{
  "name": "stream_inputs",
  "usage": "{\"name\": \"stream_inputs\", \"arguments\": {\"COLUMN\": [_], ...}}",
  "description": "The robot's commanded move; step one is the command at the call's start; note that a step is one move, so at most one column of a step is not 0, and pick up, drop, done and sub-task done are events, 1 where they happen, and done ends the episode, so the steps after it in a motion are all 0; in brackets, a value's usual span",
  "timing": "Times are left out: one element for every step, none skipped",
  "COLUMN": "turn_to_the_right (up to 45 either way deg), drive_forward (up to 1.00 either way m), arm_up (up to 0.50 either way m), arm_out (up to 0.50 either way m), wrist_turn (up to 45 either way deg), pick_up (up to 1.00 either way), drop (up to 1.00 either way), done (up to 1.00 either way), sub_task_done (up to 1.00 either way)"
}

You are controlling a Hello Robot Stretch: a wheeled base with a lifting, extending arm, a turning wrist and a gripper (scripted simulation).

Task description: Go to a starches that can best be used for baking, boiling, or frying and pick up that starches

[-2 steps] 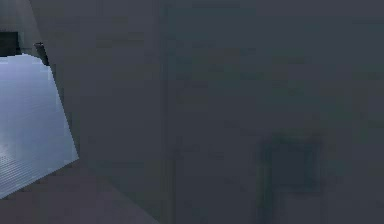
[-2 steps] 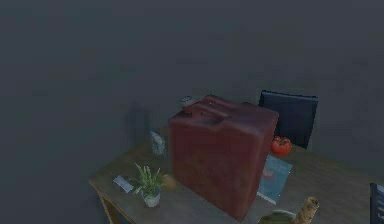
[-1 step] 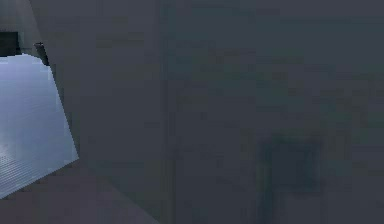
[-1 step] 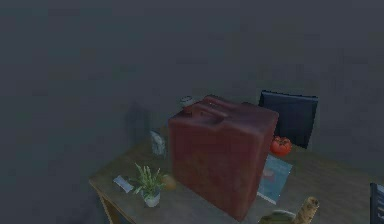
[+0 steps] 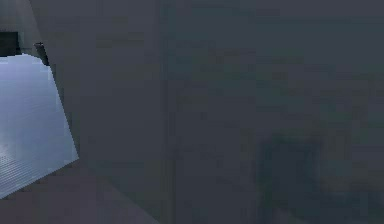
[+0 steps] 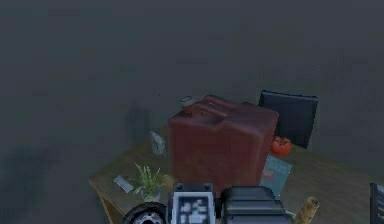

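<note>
- A small tan lump [image 6: 309, 209], oblong and tilted, lies on the wooden surface [image 6: 108, 186] at the arm side view's bottom edge. I cannot tell whether it is the starch.
- Just left of the lump is the dark, blocky arm [image 6: 250, 206], and left of that a white square [image 6: 195, 205] with black marks.
- The hand [image 6: 149, 214] shows as a dark round body at the bottom edge, left of the white square. I cannot tell how its fingers stand or whether it holds anything.
- A big red-brown box [image 6: 222, 145] stands on the surface beyond the arm. It is matte, with rounded corners and a notched top like a can's.
- A pale, flat sheet [image 6: 276, 173] lies near the box's right foot.
- A round red thing [image 6: 281, 146] sits just beside the box's right edge. Behind it a dark flat screen [image 6: 288, 115] stands upright.
- Left of the box a small pale cup [image 6: 158, 142] stands near the surface's far edge.
- Nearer the camera are a small spiky green plant [image 6: 150, 180] and a short grey bar [image 6: 123, 184], which lies flat.
- A plain dark grey wall [image 6: 90, 60] backs the surface.
- In the forward view a similar wall [image 5: 230, 100] stands close ahead.
- A pale bluish slab [image 5: 30, 125] with fine ribbing slants in at that view's left, with a small dark thing [image 5: 41, 51] at its top corner.
</note>
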Motion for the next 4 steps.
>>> {"name": "stream_inputs", "arguments": {"turn_to_the_right": [0.0,0.0,0.0,0.0], "drive_forward": [0.0,0.0,0.0,0.0], "arm_up": [0.0,0.0,0.0,0.0], "arm_out": [0.22,0.0,0.0,0.0], "wrist_turn": [0.0,45.0,45.0,45.0], "pick_up": [0.0,0.0,0.0,0.0], "drop": [0.0,0.0,0.0,0.0], "done": [0.0,0.0,0.0,0.0], "sub_task_done": [0.0,0.0,0.0,0.0]}}
